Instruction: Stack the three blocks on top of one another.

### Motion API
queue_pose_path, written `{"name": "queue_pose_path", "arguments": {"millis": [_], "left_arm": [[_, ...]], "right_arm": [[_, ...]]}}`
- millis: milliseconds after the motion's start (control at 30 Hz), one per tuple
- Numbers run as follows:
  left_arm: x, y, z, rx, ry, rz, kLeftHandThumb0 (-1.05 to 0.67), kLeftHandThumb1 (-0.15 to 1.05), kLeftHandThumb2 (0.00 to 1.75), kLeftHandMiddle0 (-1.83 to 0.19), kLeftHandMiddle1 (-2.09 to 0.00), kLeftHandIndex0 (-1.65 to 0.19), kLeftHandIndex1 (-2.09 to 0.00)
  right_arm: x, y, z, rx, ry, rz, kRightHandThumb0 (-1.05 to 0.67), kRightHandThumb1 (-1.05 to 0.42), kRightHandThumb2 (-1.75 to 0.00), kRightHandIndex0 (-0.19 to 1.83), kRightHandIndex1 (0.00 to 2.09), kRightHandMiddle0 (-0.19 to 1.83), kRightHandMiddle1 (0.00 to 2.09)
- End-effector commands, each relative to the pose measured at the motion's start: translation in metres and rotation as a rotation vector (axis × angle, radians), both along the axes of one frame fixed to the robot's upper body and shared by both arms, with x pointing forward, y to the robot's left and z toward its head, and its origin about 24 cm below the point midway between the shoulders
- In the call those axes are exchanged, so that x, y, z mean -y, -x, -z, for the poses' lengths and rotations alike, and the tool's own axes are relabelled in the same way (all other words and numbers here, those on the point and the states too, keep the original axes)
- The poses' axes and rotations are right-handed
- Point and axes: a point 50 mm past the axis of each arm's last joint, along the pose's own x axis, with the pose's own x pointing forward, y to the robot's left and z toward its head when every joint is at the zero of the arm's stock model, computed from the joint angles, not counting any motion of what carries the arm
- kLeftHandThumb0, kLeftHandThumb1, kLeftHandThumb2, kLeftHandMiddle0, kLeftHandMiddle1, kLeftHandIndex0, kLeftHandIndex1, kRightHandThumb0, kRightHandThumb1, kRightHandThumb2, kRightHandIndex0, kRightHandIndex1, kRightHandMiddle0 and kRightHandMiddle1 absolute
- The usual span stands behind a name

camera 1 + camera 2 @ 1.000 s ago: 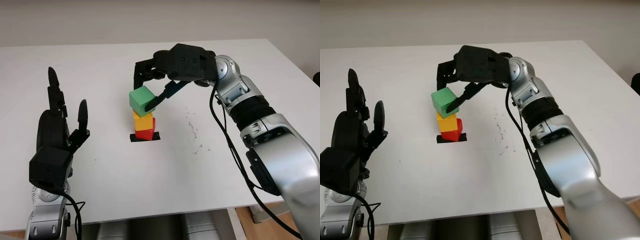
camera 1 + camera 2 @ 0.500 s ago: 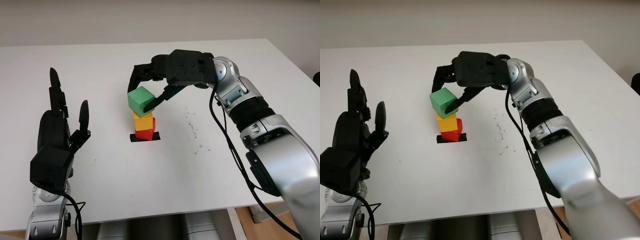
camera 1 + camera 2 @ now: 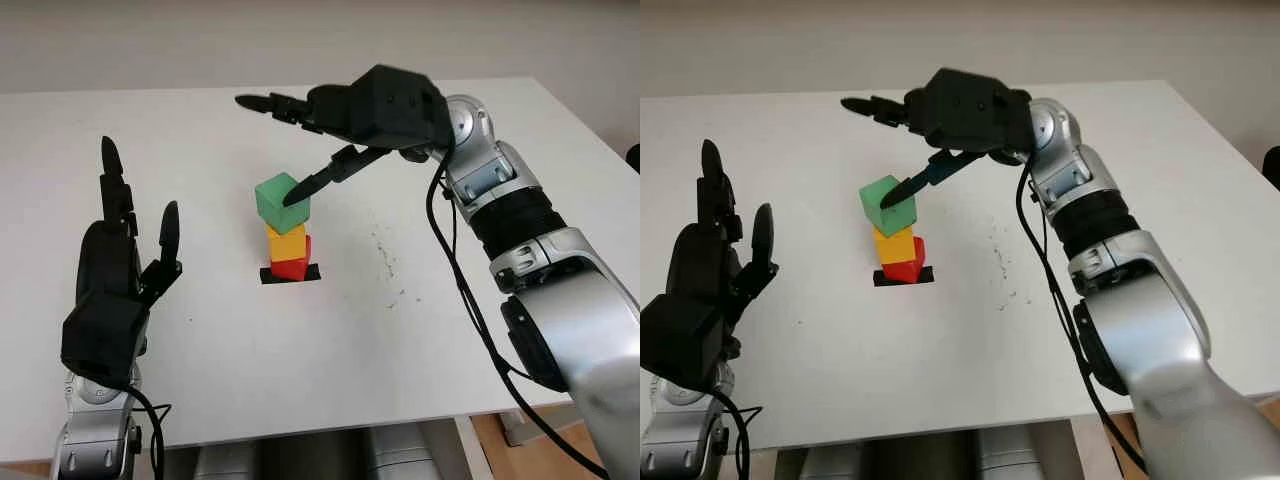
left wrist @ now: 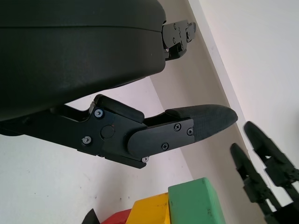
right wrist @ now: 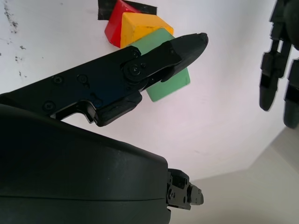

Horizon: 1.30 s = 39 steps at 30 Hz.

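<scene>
Fingers of the right hand (image 3: pixel 300 150) are released and extended above the stack, the arm reaching in from 4 o'clock, with one dark fingertip at the green block's (image 3: pixel 282 198) upper edge; whether it touches cannot be told. That matte cube sits slightly skewed atop the yellow block (image 3: pixel 286 241), which sits on the red block (image 3: pixel 293 266) over a black tape mark (image 3: pixel 290 275) near the white table's (image 3: pixel 330 340) centre. At 8 o'clock the left hand (image 3: pixel 115 270) stands upright, open, holding nothing.
</scene>
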Motion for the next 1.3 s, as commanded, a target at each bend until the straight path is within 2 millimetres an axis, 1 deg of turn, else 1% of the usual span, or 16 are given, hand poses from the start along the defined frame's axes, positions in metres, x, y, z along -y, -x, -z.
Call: {"name": "queue_pose_path", "arguments": {"millis": [0,33,100,133,167,200,267,400,600,700,767,933,1000,1133,1267], "left_arm": [[-0.001,0.0,-0.002,0.013,-0.001,0.005,-0.8,1.05,0.65,0.19,0.0,0.19,0.0],[-0.001,0.0,-0.002,0.013,0.004,0.005,-0.81,1.05,0.65,0.19,0.0,0.19,0.0],[-0.001,-0.001,-0.002,0.017,0.012,0.007,-0.8,1.05,0.65,0.19,0.0,0.19,0.0],[-0.001,-0.001,-0.002,0.018,0.017,0.009,-0.8,1.05,0.65,0.19,0.0,0.19,0.0],[-0.002,-0.001,-0.003,0.02,0.021,0.008,-0.79,1.05,0.65,0.19,0.0,0.19,0.0],[-0.002,-0.002,-0.003,0.024,0.027,0.007,-0.79,1.05,0.65,0.19,0.0,0.19,0.0],[-0.002,-0.005,-0.005,0.041,0.045,0.009,-0.78,1.05,0.64,0.19,0.0,0.19,0.0],[-0.004,-0.01,-0.005,0.036,0.079,0.013,-0.78,1.05,0.63,0.19,0.0,0.19,0.0],[-0.005,-0.018,-0.005,0.016,0.111,0.019,-0.77,1.05,0.65,0.19,0.0,0.19,0.0],[-0.004,-0.021,-0.004,0.009,0.113,0.028,-0.76,1.05,0.66,0.19,0.0,0.19,0.0],[-0.004,-0.023,-0.003,-0.004,0.114,0.039,-0.77,1.05,0.66,0.19,0.0,0.19,0.0],[-0.003,-0.027,-0.001,-0.024,0.126,0.052,-0.76,1.05,0.67,0.19,0.0,0.19,0.0],[-0.002,-0.027,-0.001,-0.024,0.137,0.059,-0.75,1.05,0.66,0.19,0.0,0.19,0.0],[0.0,-0.03,0.001,-0.024,0.153,0.081,-0.75,1.05,0.65,0.19,0.0,0.19,0.0],[-0.001,-0.03,0.002,-0.021,0.149,0.107,-0.76,1.05,0.66,0.19,0.0,0.19,0.0]], "right_arm": [[0.011,0.002,-0.007,0.01,-0.029,0.018,-0.81,-0.92,-0.05,-0.19,0.0,-0.19,0.0],[0.016,0.002,-0.008,0.014,-0.049,0.027,-0.83,-0.93,-0.06,-0.19,0.0,-0.19,0.0],[0.026,0.003,-0.008,0.001,-0.109,0.057,-0.86,-1.01,-0.1,-0.19,0.0,-0.19,0.0],[0.033,0.004,-0.007,0.008,-0.133,0.081,-0.88,-1.03,-0.21,-0.19,0.0,-0.19,0.0],[0.038,0.004,-0.004,0.013,-0.173,0.1,-0.87,-1.04,-0.39,-0.19,0.0,-0.19,0.0],[0.042,0.005,0.0,0.019,-0.224,0.128,-0.85,-1.04,-0.48,-0.19,0.0,-0.19,0.0],[0.05,0.004,0.011,-0.024,-0.345,0.192,-0.83,-1.05,-0.58,-0.19,0.0,-0.19,0.0],[0.065,0.005,0.039,-0.133,-0.488,0.298,-0.82,-1.05,-0.64,-0.19,0.0,-0.19,0.0],[0.078,0.013,0.076,-0.222,-0.608,0.397,-0.79,-1.05,-0.68,-0.19,0.0,-0.19,0.0],[0.08,0.015,0.09,-0.259,-0.673,0.438,-0.79,-1.05,-0.69,-0.19,0.0,-0.19,0.0],[0.08,0.017,0.096,-0.276,-0.708,0.45,-0.8,-1.05,-0.73,-0.19,0.0,-0.19,0.0],[0.078,0.024,0.111,-0.29,-0.758,0.476,-0.83,-1.05,-0.76,-0.19,0.0,-0.19,0.0],[0.076,0.027,0.117,-0.295,-0.768,0.494,-0.83,-1.05,-0.76,-0.19,0.0,-0.19,0.0],[0.067,0.038,0.135,-0.299,-0.829,0.55,-0.82,-1.05,-0.75,-0.19,0.0,-0.19,0.0],[0.061,0.044,0.143,-0.309,-0.897,0.583,-0.82,-1.05,-0.79,-0.19,0.0,-0.19,0.0]]}}
